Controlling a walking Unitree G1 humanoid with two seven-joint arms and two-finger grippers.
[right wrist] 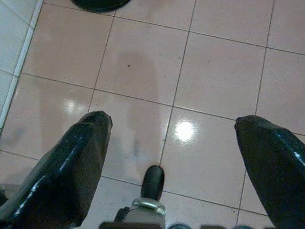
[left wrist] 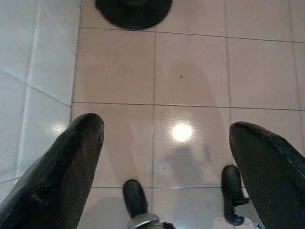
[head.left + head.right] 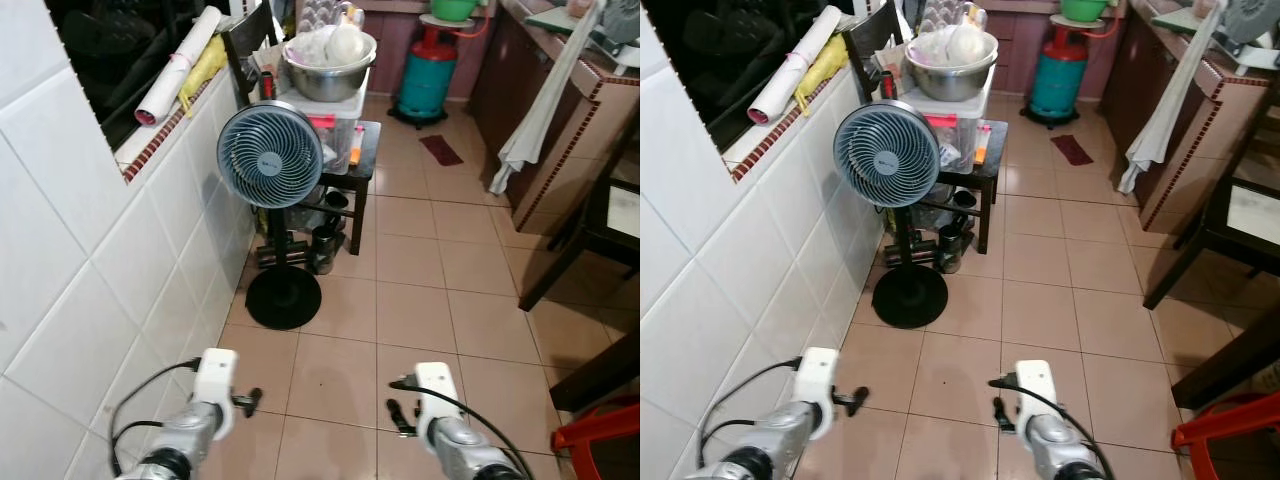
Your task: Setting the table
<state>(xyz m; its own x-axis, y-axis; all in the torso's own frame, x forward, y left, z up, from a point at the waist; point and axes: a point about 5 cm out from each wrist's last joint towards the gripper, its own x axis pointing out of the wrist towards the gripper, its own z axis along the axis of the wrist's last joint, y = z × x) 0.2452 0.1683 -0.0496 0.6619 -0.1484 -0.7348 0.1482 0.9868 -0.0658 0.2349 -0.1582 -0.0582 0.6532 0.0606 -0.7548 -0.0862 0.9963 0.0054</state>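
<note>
Tableware must be found first, so I walk past the fan (image 3: 270,155) steadily, both jaws wide and empty.

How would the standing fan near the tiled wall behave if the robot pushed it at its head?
The standing fan would probably tip rather than slide: its round head sits high on a thin pole. The wide black base likely gives some resistance. On the glossy floor tiles the base might also slip slightly.

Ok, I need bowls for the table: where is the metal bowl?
Ahead on the left, the metal bowl sits atop a plastic box on the small dark table, behind the fan.
</note>
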